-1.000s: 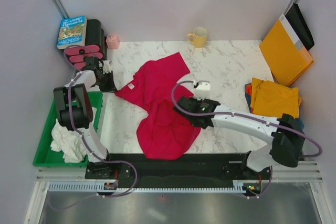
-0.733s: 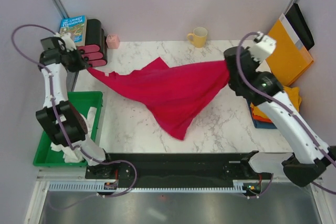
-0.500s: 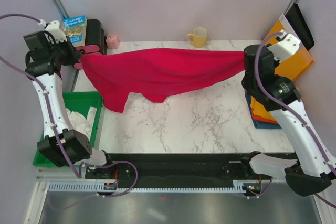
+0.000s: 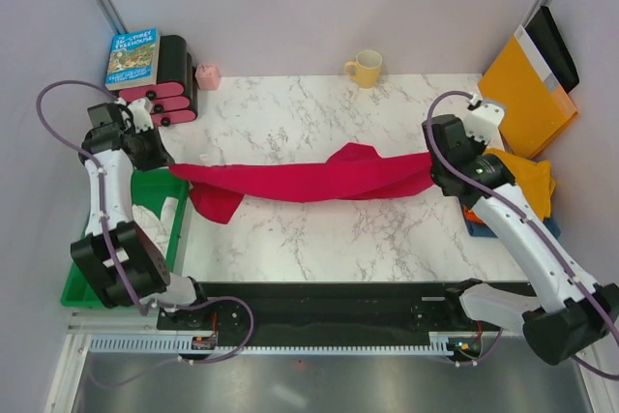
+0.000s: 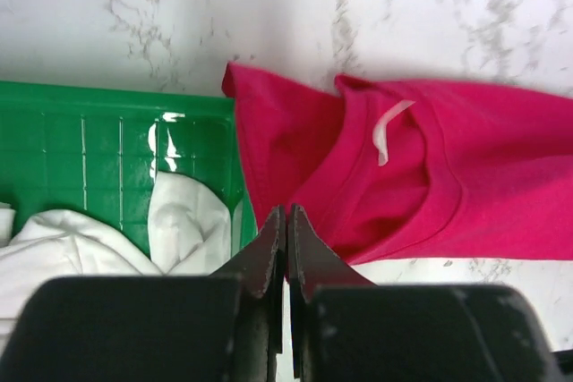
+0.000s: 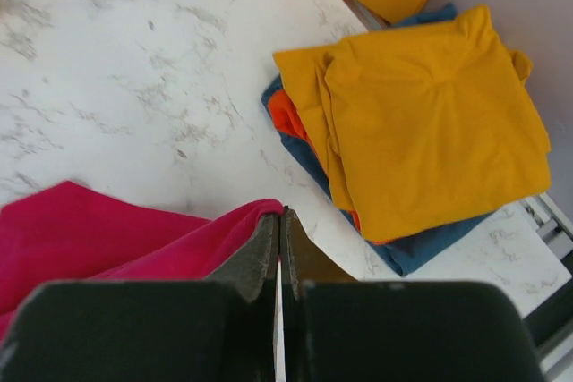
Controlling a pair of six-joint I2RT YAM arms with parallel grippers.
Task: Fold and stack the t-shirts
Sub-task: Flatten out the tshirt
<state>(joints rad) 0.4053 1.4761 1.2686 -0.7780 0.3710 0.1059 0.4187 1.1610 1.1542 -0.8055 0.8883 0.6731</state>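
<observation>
Lowered shirt (image 4: 309,179), pinched in both jaws.

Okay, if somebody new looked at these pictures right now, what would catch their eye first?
The crimson t-shirt stands out first, stretched as a long band across the middle of the marble table. Each end is pinched in a shut gripper: the left gripper over the green bin, the right gripper near the folded pile. That pile sits at the table's right edge with a mustard-yellow shirt on top.
</observation>
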